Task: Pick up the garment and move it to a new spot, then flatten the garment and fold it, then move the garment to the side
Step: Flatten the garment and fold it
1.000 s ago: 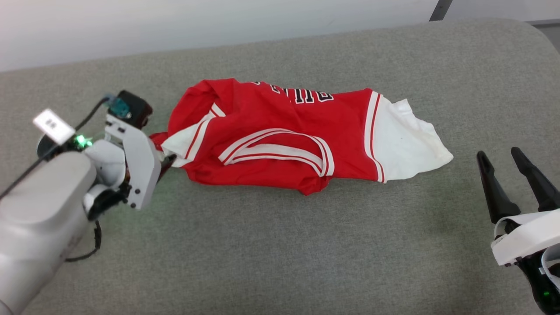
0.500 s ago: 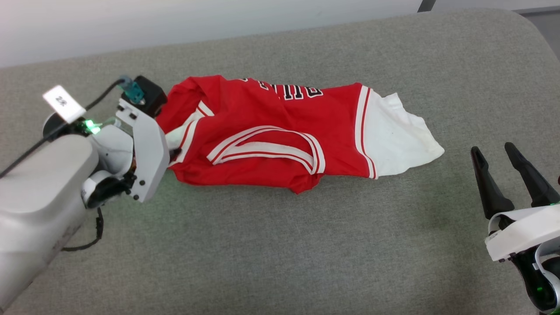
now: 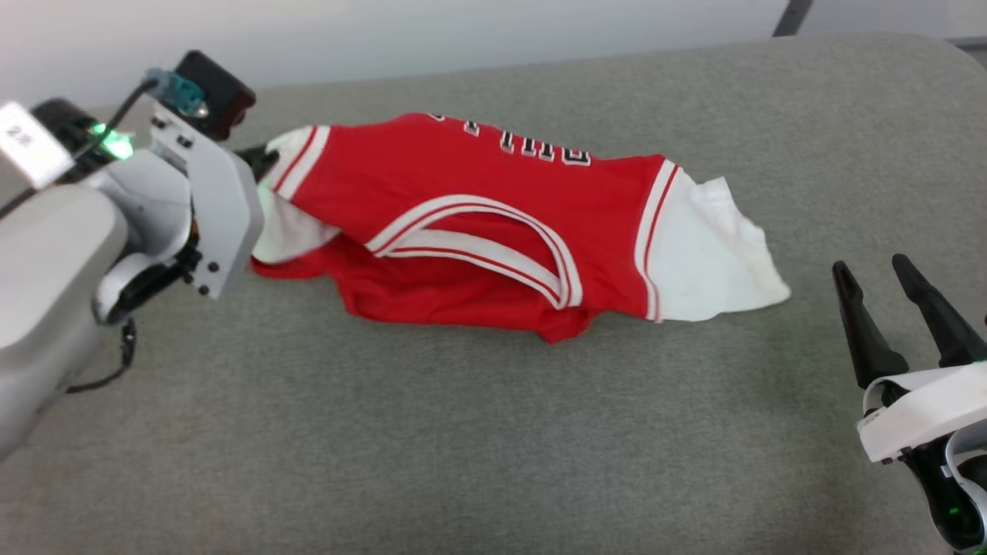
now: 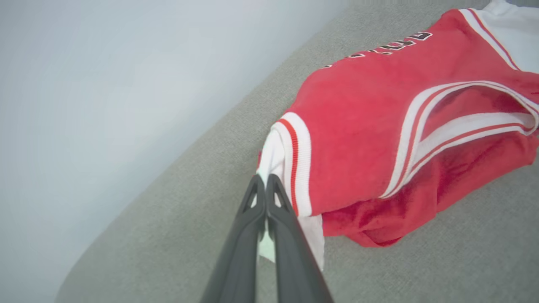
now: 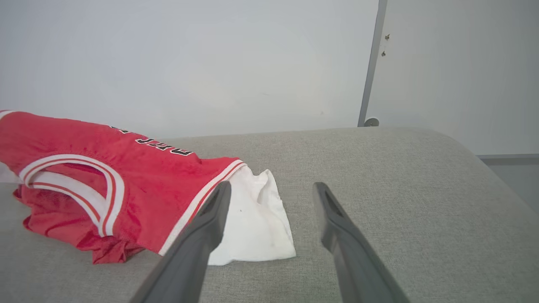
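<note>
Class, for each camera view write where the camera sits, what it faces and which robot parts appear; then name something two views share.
Head view: on the head, facing forward and down at the red jersey shirt with white sleeves on the grey fabric table; left hand and right hand show.
Left wrist view: on the left wrist, facing along shut fingers pinching a white sleeve.
Right wrist view: on the right wrist, facing along open fingers toward the other sleeve.
Shared: both wrist views show the striped neckline.
</note>
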